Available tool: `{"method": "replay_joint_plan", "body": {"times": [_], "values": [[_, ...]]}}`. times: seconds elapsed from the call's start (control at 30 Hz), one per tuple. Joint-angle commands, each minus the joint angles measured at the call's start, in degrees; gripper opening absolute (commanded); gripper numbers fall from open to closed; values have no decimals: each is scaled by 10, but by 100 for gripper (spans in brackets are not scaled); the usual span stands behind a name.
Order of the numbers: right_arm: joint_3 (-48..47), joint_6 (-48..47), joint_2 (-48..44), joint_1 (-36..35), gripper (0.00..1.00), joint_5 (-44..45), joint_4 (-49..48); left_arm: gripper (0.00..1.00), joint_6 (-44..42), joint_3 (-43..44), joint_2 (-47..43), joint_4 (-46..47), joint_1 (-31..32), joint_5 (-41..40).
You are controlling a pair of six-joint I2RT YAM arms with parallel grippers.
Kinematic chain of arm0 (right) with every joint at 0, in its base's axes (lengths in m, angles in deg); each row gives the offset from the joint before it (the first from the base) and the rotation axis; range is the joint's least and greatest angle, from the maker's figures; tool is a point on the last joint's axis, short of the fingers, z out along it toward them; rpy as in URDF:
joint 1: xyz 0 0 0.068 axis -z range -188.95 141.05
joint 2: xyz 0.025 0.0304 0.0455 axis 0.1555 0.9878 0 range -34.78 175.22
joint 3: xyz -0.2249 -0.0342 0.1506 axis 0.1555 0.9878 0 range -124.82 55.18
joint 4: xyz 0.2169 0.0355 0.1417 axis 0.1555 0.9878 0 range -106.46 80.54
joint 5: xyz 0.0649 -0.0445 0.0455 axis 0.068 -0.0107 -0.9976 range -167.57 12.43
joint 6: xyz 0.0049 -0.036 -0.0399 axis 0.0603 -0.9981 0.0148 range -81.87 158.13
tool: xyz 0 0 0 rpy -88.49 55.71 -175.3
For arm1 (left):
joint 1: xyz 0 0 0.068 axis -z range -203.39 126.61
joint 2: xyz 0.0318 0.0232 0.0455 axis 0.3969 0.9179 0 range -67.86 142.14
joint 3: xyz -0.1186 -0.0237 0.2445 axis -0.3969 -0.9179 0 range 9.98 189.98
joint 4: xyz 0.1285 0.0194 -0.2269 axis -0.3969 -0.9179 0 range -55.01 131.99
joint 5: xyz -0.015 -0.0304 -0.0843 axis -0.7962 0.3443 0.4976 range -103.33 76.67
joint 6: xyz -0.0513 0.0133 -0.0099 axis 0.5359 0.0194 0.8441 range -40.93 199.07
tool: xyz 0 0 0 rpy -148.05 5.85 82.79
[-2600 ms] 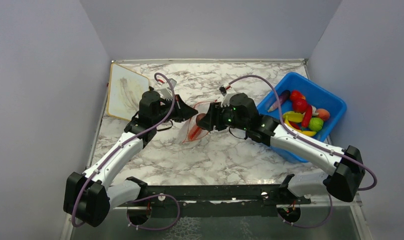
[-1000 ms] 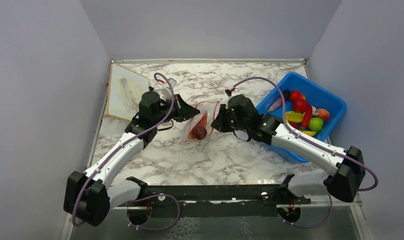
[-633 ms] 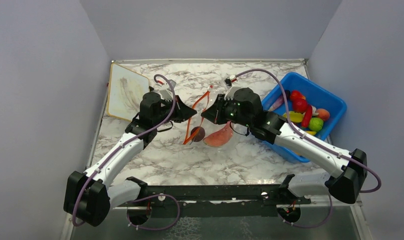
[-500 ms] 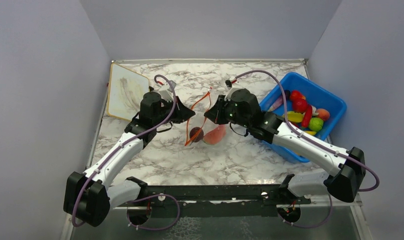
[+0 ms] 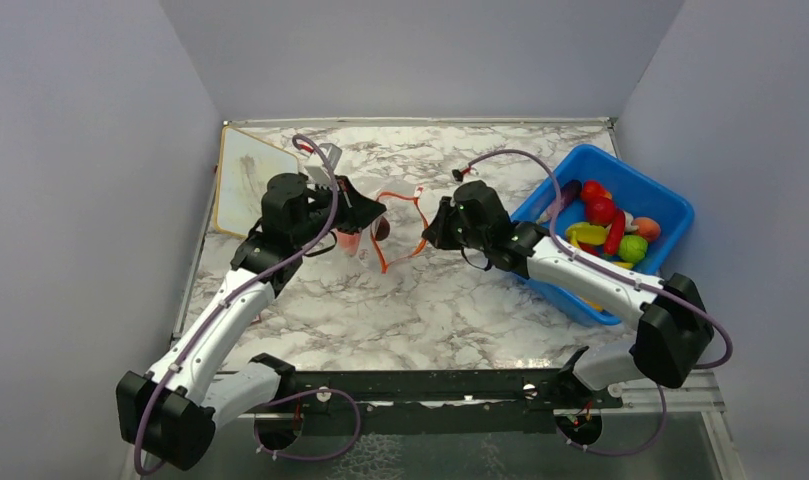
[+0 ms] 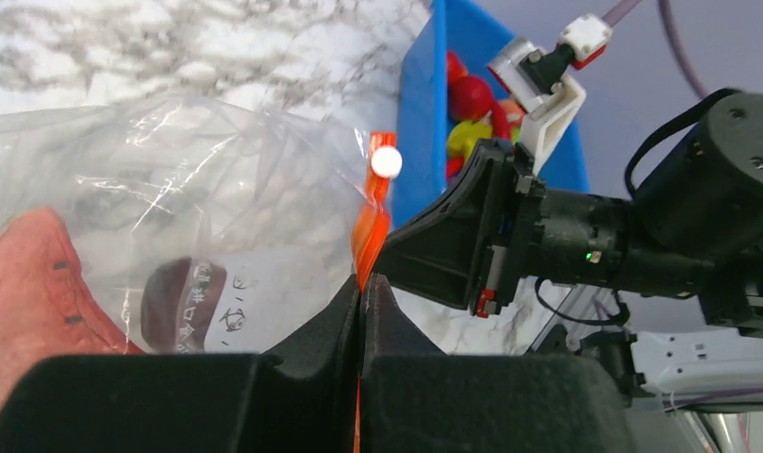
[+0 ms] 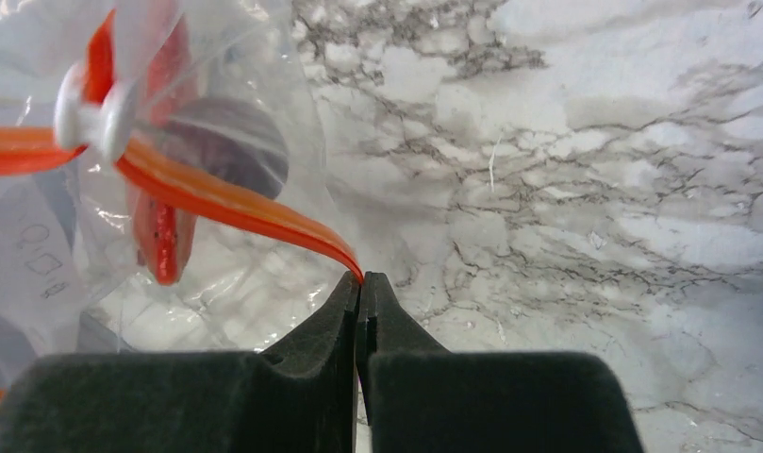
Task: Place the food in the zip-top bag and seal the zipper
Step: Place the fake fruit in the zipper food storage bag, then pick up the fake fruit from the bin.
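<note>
The clear zip-top bag (image 5: 365, 232) hangs between my two grippers above the marble table (image 5: 430, 310). Inside it are food pieces: a dark round fruit (image 7: 231, 151) and a pink-red piece (image 6: 28, 283). My left gripper (image 6: 362, 283) is shut on the orange zipper (image 6: 370, 226) below its white slider (image 6: 386, 161). Pinching the other end of the zipper strip (image 7: 236, 203), my right gripper (image 7: 359, 280) is shut too. In the top view the left gripper (image 5: 365, 213) and right gripper (image 5: 432, 232) face each other, with the zipper (image 5: 405, 250) looping between them.
A blue bin (image 5: 670, 205) at the right holds more food: a yellow banana (image 5: 590, 233), a red fruit (image 5: 598, 205), a green piece (image 5: 632, 247) and a purple eggplant (image 5: 560, 200). A white board (image 5: 245, 180) lies at the back left. Grey walls enclose the table.
The right gripper has shut on the zipper strip. The left arm has risen a little, and the right arm has come down a little.
</note>
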State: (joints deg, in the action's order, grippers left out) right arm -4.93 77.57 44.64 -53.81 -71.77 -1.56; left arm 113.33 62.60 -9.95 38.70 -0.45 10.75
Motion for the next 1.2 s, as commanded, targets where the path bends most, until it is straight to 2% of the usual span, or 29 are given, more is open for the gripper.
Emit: {"method": "replay_joint_plan", "body": {"times": [0.0,0.17,0.43,0.7,0.8,1.0,1.07,1.17], "values": [[13,9,20,2,1,-67,-52,0,-42,-30,25,-22,6,12],[2,-3,13,1,1,-73,-57,0,-76,-25,25,-39,5,-16],[17,-27,23,2,3,-80,-58,0,-108,-54,35,-4,6,5],[-22,-66,6,2,38,-55,-4,0,-85,-83,34,36,5,25],[-46,-81,-10,2,48,-35,38,0,-84,-85,32,41,5,29],[-49,-139,-51,29,57,-7,58,0,-104,-82,35,33,6,17],[-56,-151,-57,54,58,-11,74,0,-106,-84,35,33,6,18],[-76,-168,-64,61,56,48,106,0,-111,-87,35,34,5,19]]}}
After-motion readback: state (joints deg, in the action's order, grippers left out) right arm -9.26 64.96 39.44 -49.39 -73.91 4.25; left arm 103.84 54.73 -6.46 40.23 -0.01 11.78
